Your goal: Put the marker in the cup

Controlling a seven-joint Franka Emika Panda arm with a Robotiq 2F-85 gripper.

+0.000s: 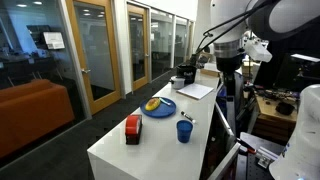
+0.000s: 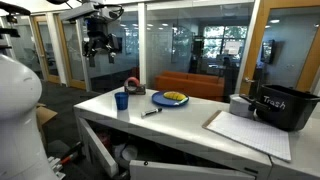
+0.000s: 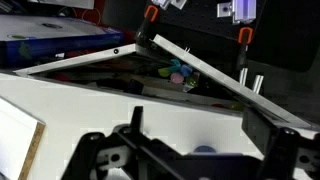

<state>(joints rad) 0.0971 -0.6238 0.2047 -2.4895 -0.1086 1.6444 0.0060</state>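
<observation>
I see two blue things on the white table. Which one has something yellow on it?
The flat blue plate, which carries the yellow item. The other, the small upright blue cup, stands apart from it.

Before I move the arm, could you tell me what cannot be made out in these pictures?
- Marker: too small in both exterior views to read any print on it.
- Cup: its own wall hides the inside in an exterior view.
- Hand: base cut off by the wrist view's bottom edge.
</observation>
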